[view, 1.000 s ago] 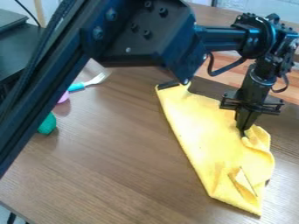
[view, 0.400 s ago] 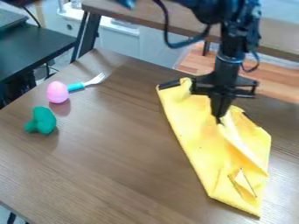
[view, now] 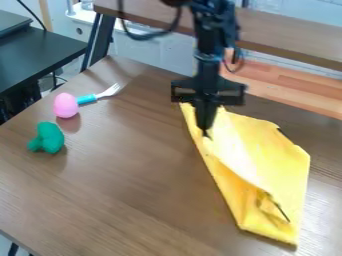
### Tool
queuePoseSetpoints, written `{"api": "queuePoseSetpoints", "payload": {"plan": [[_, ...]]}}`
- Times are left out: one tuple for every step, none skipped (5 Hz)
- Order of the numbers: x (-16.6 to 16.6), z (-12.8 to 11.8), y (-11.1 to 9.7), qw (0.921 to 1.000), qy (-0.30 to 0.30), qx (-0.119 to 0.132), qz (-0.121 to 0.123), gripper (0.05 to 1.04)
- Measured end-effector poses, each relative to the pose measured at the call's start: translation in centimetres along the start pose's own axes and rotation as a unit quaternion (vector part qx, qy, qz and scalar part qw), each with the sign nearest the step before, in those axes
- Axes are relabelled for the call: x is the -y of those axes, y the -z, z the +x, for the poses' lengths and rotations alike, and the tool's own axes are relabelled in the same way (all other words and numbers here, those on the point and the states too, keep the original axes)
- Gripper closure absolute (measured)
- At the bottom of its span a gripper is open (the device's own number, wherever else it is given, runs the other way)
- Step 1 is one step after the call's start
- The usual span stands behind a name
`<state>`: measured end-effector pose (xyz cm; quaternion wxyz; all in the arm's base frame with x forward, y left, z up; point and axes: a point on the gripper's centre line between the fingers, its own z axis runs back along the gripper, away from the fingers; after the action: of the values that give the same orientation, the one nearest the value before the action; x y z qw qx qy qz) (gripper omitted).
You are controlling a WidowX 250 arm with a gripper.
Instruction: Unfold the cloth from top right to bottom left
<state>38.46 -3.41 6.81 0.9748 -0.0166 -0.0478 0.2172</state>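
We read the step as pulling the top layer off toward bottom left. Yellow cloth [view: 270, 155] is on the right half of the table [view: 127, 195], running from beneath the gripper [view: 206, 134] down to the near right. Fingers look closed on a pinch of it at the left side, so we should keep that grip until the layer is over. Best move: raise the pinch just enough to clear the layer beneath, then go toward bottom left in a low, slow arc. Drag too flat and the whole cloth could slide with us. Watch the curled fold [view: 270, 205] near the lower end; it may stay bunched, so we'd keep light tension, lay flat, then release. Keep our path nearside of the green toy [view: 48, 138] and pink egg [view: 65, 105]. Pose: arm comes in from the top edge, wrist near upright, gripper pointing down, crossbar roughly level.
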Motion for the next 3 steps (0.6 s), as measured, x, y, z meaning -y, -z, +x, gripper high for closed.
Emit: {"api": "queuePoseSetpoints", "payload": {"plan": [[-1.8, -0.8, -1.2, 0.9997, 0.019, -0.002, -0.011, 1.035], [-3.5, -1.2, -1.9, 0.9998, 0.020, -0.005, -0.008, 1.035], [-4.6, -1.8, -2.5, 0.9993, 0.036, -0.010, -0.001, 1.035]]}}
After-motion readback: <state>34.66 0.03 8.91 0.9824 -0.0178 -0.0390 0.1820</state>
